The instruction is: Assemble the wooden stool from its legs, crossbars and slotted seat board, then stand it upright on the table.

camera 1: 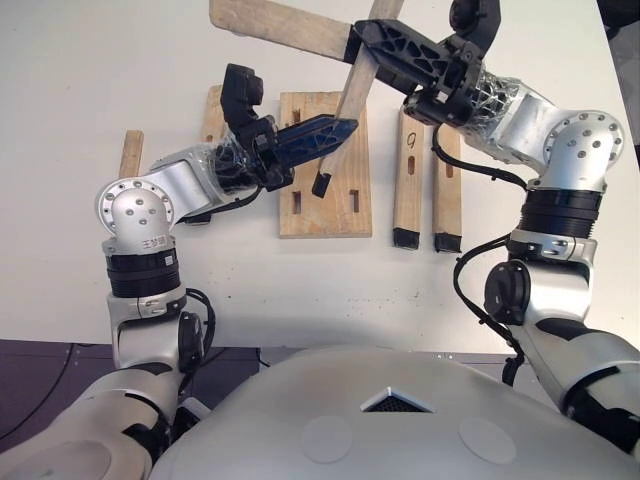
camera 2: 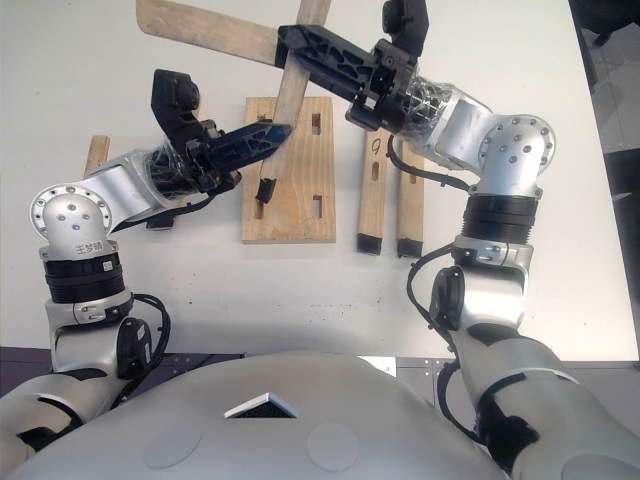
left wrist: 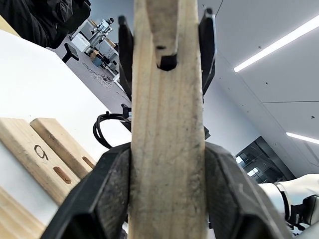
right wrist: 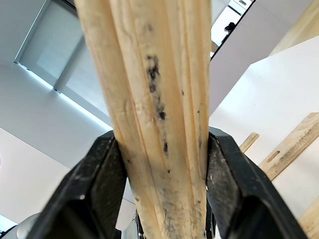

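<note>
Wooden leg (camera 1: 350,100) pinched in left end effector (camera 1: 338,129), crossbar (camera 1: 280,25) in right end effector (camera 1: 363,36), aloft.

So the left gripper (left wrist: 168,169) has its two black fingers (left wrist: 99,199) clamped tight on either side of a pale wooden leg (left wrist: 167,124) with a dark notch near its far end. Two pale slotted wooden bars (left wrist: 25,144) lie side by side on the white table (left wrist: 40,84), and a black cable (left wrist: 107,124) loops just past them.
</note>
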Controlling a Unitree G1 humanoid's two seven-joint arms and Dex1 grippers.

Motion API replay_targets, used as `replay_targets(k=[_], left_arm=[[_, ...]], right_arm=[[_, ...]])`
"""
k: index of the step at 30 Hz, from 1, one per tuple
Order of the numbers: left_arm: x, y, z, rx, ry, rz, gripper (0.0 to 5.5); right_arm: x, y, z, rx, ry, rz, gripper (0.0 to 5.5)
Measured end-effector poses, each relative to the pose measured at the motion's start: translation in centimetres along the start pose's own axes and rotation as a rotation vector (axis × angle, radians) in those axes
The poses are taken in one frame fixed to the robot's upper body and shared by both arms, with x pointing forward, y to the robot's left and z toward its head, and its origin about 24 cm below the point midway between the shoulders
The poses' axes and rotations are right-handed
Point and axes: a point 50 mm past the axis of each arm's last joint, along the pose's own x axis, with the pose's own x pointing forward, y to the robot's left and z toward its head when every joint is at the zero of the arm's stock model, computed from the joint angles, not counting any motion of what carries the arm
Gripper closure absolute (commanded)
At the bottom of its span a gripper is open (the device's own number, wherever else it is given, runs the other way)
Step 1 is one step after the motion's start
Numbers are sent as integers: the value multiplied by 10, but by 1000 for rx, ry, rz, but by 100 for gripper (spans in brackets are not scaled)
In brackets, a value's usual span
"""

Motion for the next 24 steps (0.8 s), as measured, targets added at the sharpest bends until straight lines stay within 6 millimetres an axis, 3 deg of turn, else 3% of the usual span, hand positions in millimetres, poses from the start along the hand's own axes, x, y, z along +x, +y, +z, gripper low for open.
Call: replay_targets(k=[1,6,11,18,21,24], left_arm=[[0,0,0,2,1,0,314],[-7,7,2,45,6,66,223],[-33,17,-4,25,-42,169,140],[-86,50,21,123,-347,581,135],[-94,55,46,202,-497,701,135],[-93,58,53,228,-532,743,135]], right_arm=[[0,0,0,-1,1,0,340],[-1,-4,1,-38,1,-40,342],[-4,-3,5,-164,-37,-42,342],[-42,-9,3,-414,-33,-106,344],[-45,-13,-7,-452,-5,-103,344],[-44,-15,-18,-533,40,-113,344]])
